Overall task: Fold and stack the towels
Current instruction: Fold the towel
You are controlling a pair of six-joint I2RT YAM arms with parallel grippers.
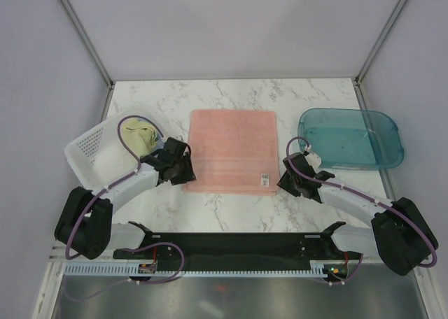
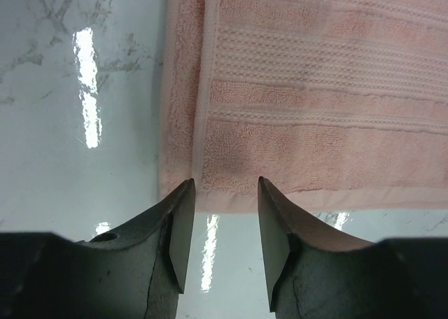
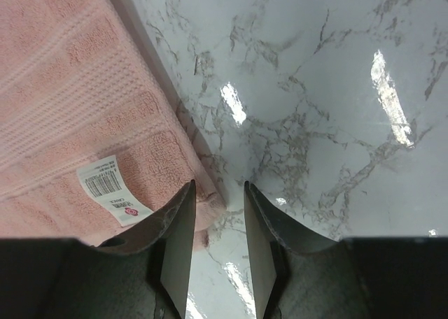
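The salmon-pink towel (image 1: 232, 151) lies flat at the centre of the top view on the marble table (image 1: 315, 95). The left gripper (image 2: 224, 186) is at the towel's lower-left corner, jaws spread over the hem. The right gripper (image 3: 218, 189) is at the lower-right corner beside the tag (image 3: 112, 189), jaws parted over the corner. A pale-yellow towel (image 1: 138, 133) lies in the white basket (image 1: 84, 147) at centre left. The teal tray (image 1: 350, 140) is at centre right.

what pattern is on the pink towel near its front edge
The towel has woven ribbed bands in the same salmon pink, clearest in the left wrist view.
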